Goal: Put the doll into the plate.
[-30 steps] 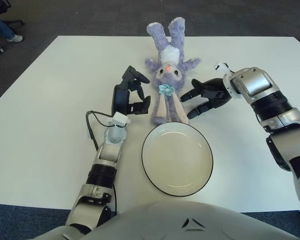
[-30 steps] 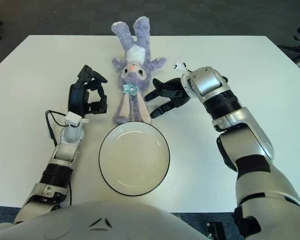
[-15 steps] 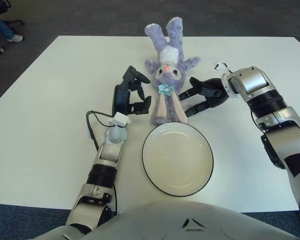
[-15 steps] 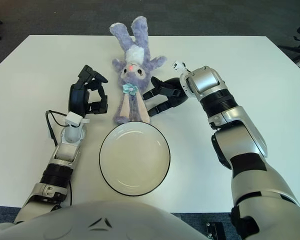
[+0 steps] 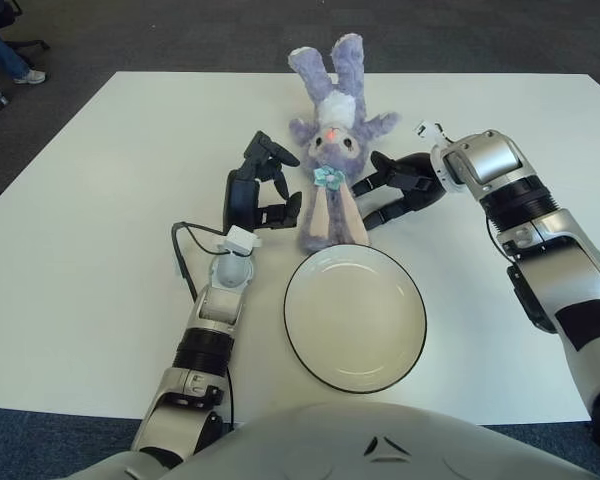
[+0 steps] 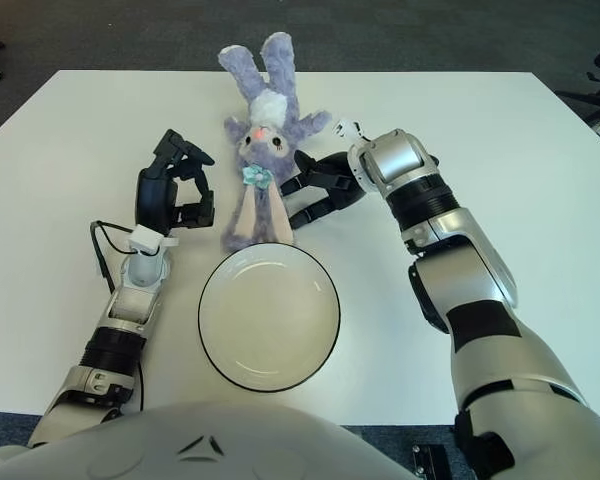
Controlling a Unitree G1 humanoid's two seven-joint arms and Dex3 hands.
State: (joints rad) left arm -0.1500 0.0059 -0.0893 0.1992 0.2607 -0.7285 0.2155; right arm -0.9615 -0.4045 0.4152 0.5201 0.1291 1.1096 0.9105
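White surface (image 5: 90, 240) on dark carpet carries everything. Doll (image 5: 332, 150), a purple plush rabbit, lies flat with feet toward the far edge and ears nearly touching the far rim of the plate (image 5: 355, 317), which is empty. Judgement: doll is light, soft and compressible, not fragile; limp limbs and ears will likely droop when lifted, and fur gives decent friction. Best hold looks to be the head, around the blue bow, squeezed from both sides; ears or legs would let it dangle and swing. Left hand (image 5: 263, 188) stands upright just beside the doll's head and ears on the left, fingers curled loosely with nothing between them. Right hand (image 5: 395, 187) is at the doll's other side, fingers spread; two fingertips reach the ear and side of the head, but contact cannot be confirmed and nothing is clamped. Doll's underside is hidden. Right palm is turned away from camera. Person's leg is cut off at top left corner.
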